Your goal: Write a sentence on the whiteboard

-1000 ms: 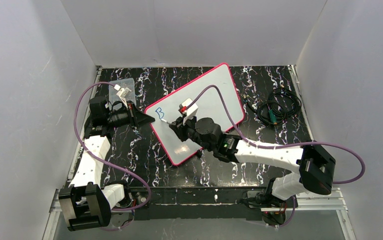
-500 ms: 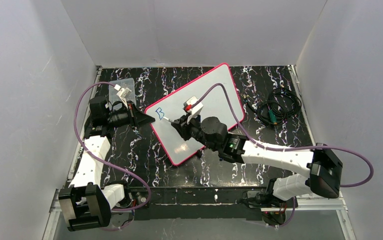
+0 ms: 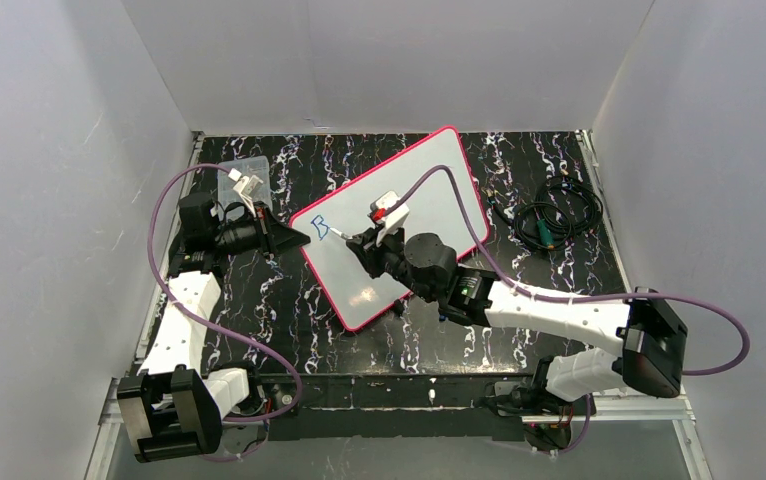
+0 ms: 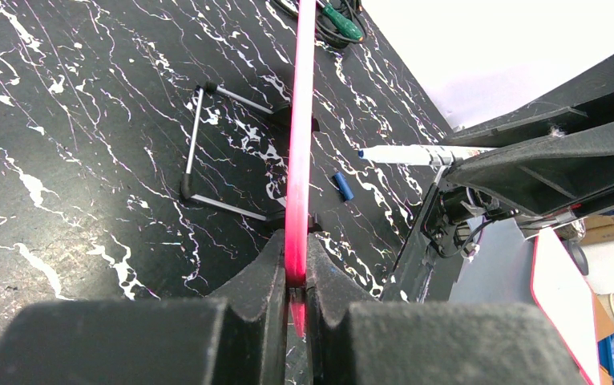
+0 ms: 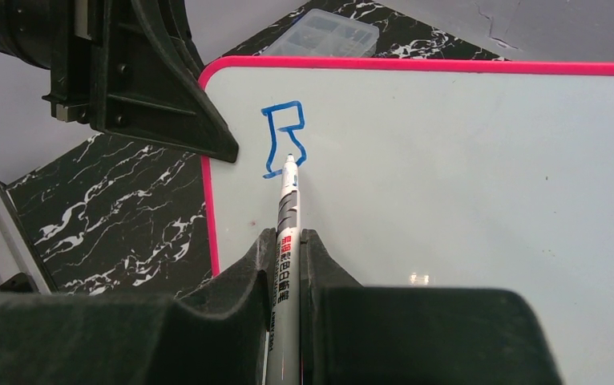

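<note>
Pink rim pinched tight: the left gripper (image 4: pixel 294 257) has both fingers closed on the edge of the whiteboard (image 4: pixel 298 144), and the rim runs straight out ahead from between them. Just left of that rim, ahead of the fingers, sits a wire stand (image 4: pixel 208 152).

Over to the right gripper (image 5: pixel 287 241), whose fingers are clamped on a marker (image 5: pixel 288 208). The barrel lies between them and the tip pokes out ahead. That tip sits at the lower right stroke of the sentence (image 5: pixel 282 136), so far one boxy blue letter B near the board's corner. Whether the tip presses the surface cannot be told.

The left fingers show just left of the letter, at the rim. A clear box (image 5: pixel 328 34) lies far ahead of the right fingers, beyond the board. From above, cables (image 3: pixel 557 215) coil well to the right of both grippers.
</note>
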You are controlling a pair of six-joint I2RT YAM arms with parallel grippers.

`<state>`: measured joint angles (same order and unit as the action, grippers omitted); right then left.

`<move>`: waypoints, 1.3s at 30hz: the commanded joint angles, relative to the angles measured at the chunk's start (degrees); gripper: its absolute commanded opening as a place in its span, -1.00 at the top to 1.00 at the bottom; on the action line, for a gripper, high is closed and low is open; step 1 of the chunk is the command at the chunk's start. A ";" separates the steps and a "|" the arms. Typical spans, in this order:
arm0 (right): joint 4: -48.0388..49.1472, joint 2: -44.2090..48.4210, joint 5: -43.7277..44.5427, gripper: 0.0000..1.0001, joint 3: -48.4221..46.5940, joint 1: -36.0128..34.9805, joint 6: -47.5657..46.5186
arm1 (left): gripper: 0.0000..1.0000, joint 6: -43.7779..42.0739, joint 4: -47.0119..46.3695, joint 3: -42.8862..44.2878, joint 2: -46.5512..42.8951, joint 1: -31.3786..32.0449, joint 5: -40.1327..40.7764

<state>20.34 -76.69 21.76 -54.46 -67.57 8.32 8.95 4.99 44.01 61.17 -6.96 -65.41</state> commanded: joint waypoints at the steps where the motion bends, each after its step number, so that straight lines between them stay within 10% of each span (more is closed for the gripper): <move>1: 4.24 -0.86 1.81 0.97 -0.87 0.29 -1.35 | 1.00 -2.71 1.07 1.52 -1.54 -0.14 -0.60; 39: 6.10 -5.13 5.04 0.97 -1.70 1.98 -0.51 | 1.00 -2.80 1.07 1.61 -1.59 -0.14 -0.77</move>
<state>24.58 -81.89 24.32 -55.72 -66.08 7.31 8.93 5.21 44.01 61.12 -6.96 -65.34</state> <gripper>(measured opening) 0.197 0.052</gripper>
